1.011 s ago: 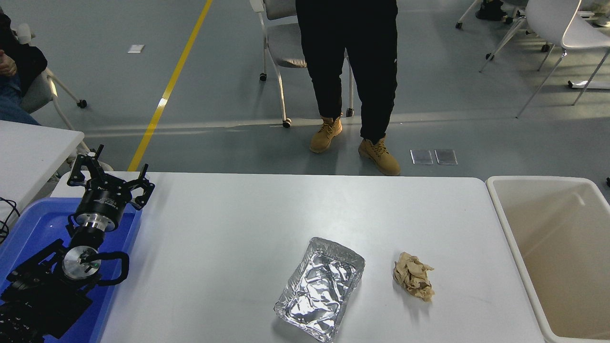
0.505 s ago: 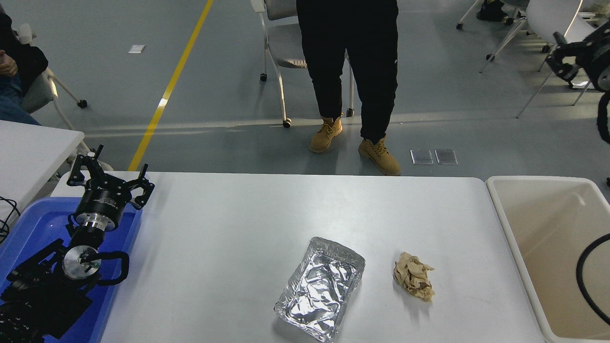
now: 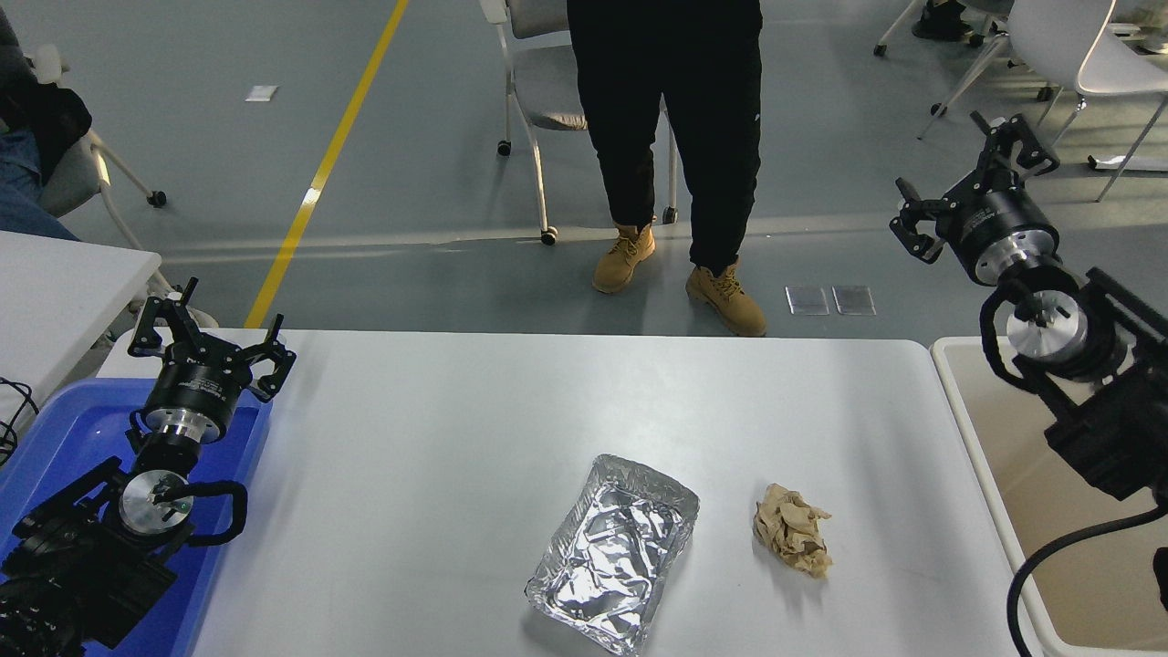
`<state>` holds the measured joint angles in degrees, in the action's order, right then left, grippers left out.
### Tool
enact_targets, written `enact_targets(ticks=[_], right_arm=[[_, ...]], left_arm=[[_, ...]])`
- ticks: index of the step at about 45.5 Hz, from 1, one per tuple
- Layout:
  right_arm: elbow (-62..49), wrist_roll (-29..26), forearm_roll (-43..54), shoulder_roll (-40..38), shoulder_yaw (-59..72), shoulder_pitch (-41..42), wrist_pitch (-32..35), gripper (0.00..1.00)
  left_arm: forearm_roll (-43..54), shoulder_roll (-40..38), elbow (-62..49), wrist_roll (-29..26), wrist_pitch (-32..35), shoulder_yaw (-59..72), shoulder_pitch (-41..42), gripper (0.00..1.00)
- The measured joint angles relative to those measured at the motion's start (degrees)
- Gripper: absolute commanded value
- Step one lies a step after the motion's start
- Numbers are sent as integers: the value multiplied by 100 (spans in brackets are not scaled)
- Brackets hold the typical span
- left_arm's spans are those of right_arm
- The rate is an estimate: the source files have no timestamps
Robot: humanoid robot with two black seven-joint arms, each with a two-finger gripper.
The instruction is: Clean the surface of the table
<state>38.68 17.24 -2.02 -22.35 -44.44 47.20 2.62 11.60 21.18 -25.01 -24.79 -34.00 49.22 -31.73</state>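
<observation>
A crumpled rectangular silver foil tray point(image 3: 613, 553) lies near the front edge of the wide matte white table surface point(image 3: 474, 429), which fills the middle of the view between a blue plastic tray point(image 3: 55, 438) at the left and a beige plastic bin point(image 3: 995, 456) at the right. Just to the foil tray's right, apart from it, sits a wadded ball of tan paper point(image 3: 792, 529). At the lower left the robot's black left arm rests above the blue tray, its left gripper point(image 3: 212, 339) pointing away from the camera with fingers spread wide and nothing between them. At the right edge the black right arm rises over the beige bin, and the right gripper point(image 3: 976, 187) hangs in the air beyond the table's far right corner, its fingers likewise splayed open and empty, well apart from the paper and the foil. Past the far edge, a person in black trousers and tan lace-up boots point(image 3: 680, 278) stands on the grey floor in front of a grey wheeled chair point(image 3: 538, 91).
</observation>
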Motion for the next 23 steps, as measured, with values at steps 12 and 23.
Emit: enact_targets(ticks=[12, 23], right_arm=[[-7, 211, 50, 103, 12, -398, 19, 98], [-8, 271, 64, 78, 13, -530, 25, 98]], left_arm=[[0, 1, 0, 0, 0, 0, 0, 100], [0, 1, 0, 0, 6, 0, 0, 100]])
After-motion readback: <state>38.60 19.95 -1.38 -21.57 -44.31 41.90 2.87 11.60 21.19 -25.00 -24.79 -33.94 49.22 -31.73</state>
